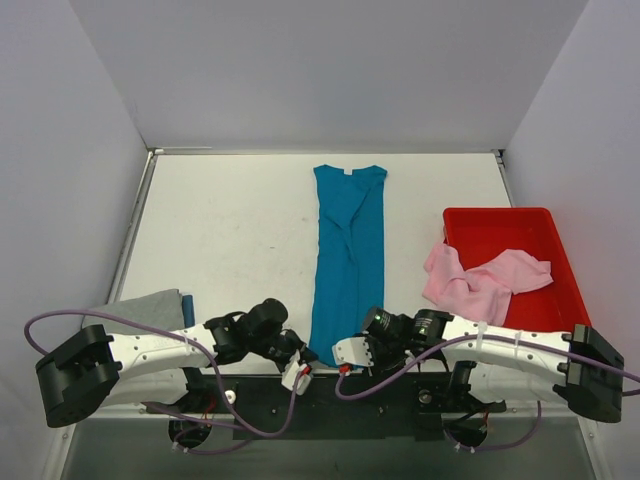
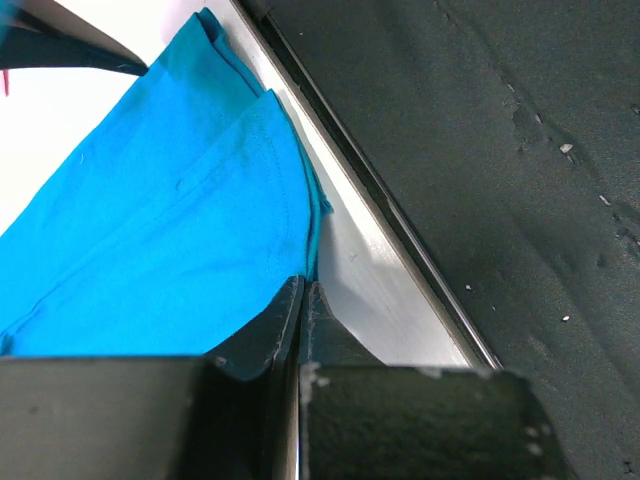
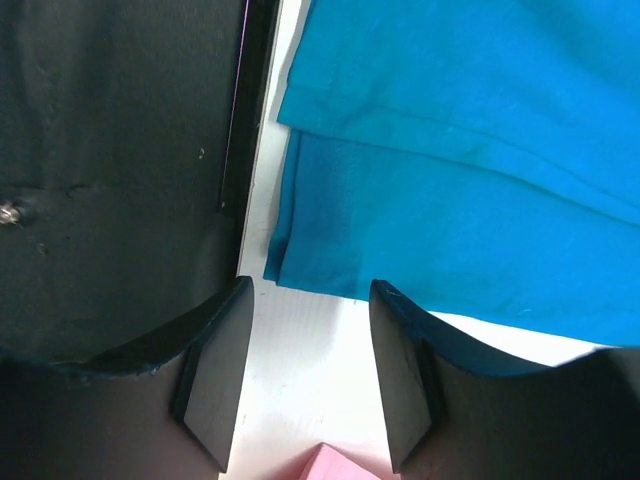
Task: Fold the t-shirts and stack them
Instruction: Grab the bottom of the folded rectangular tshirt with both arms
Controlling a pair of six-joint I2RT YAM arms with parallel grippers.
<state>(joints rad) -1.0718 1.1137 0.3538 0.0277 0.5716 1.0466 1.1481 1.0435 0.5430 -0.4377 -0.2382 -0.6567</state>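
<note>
The teal-blue t-shirt (image 1: 347, 255) lies folded into a long narrow strip down the middle of the table, its hem at the near edge. My left gripper (image 1: 303, 360) is shut, and its tips (image 2: 303, 287) pinch the hem's left corner (image 2: 180, 200). My right gripper (image 1: 346, 358) is open, and its tips (image 3: 310, 287) stand just short of the hem's other corner (image 3: 450, 180). The pale pink t-shirt (image 1: 478, 283) hangs crumpled over the red tray's left rim. The light grey t-shirt (image 1: 140, 311) lies at the near left, partly under my left arm.
The red tray (image 1: 520, 225) stands at the right. A small blue piece (image 1: 187, 307) sits beside the grey shirt. The table's dark front rail (image 2: 470, 150) runs just below both grippers. Grey walls close in the left, back and right.
</note>
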